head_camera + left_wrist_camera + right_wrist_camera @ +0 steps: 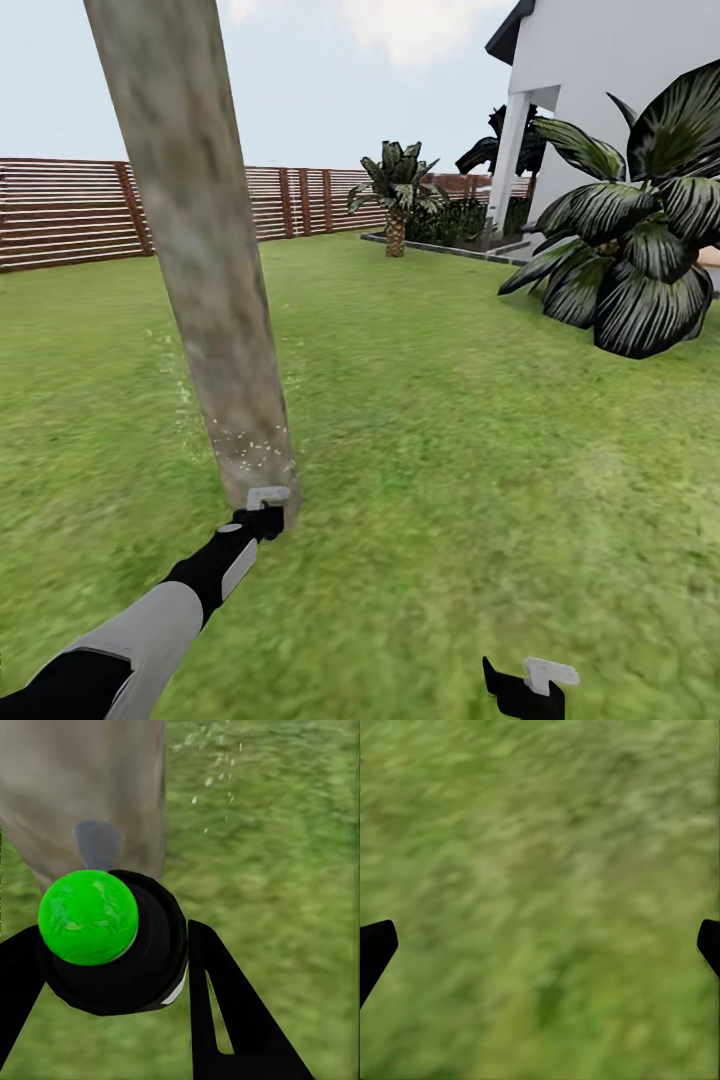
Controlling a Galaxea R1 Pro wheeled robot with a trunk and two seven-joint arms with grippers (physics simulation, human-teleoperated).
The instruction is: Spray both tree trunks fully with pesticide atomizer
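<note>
Grass [450, 420] spreads to a slatted wooden fence [70, 210] and a white house [620, 90]. From the head view, the left gripper [262, 508] sits at the base of the pale tree trunk [200, 250], where white pesticide specks [250, 445] cling. Its wrist view reveals the fingers pinching the black pesticide atomizer [120, 952] with its green cap. The right gripper [540, 945], fingers spread wide, hovers over lawn.
</note>
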